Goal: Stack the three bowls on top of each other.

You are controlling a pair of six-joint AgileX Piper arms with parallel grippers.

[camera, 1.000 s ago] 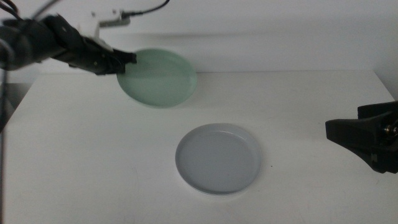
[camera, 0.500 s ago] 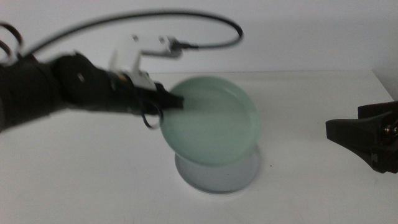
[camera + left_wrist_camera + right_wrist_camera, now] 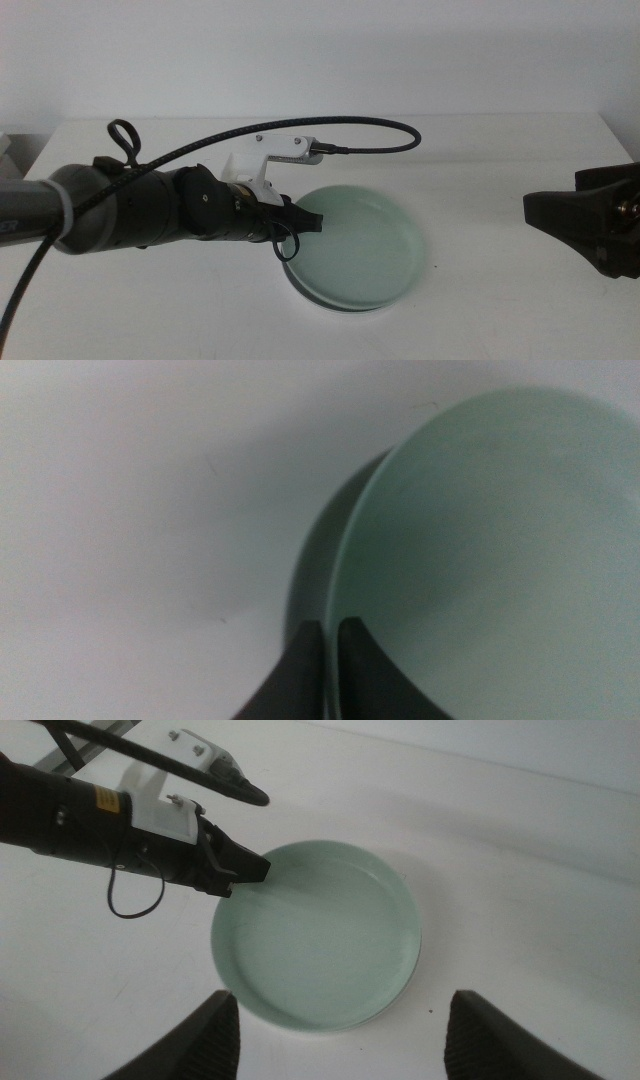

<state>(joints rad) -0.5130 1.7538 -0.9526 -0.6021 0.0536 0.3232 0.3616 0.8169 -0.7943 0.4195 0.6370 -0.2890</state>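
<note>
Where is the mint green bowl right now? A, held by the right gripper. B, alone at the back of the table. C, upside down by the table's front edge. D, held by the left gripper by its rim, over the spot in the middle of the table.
D: the left gripper is shut on the left rim of the mint green bowl, in the middle of the table; the right gripper waits open at the right side.

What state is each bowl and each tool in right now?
Green bowl: level, over where the lower bowl lies, rim pinched by the left tool.
Lower bowl: under the green one, only a dark edge shows; its colour is grey.
Third bowl: not in view.
Left tool: shut on the green bowl's rim.
Right tool: open, waiting at the table's right side, holding nothing.
</note>
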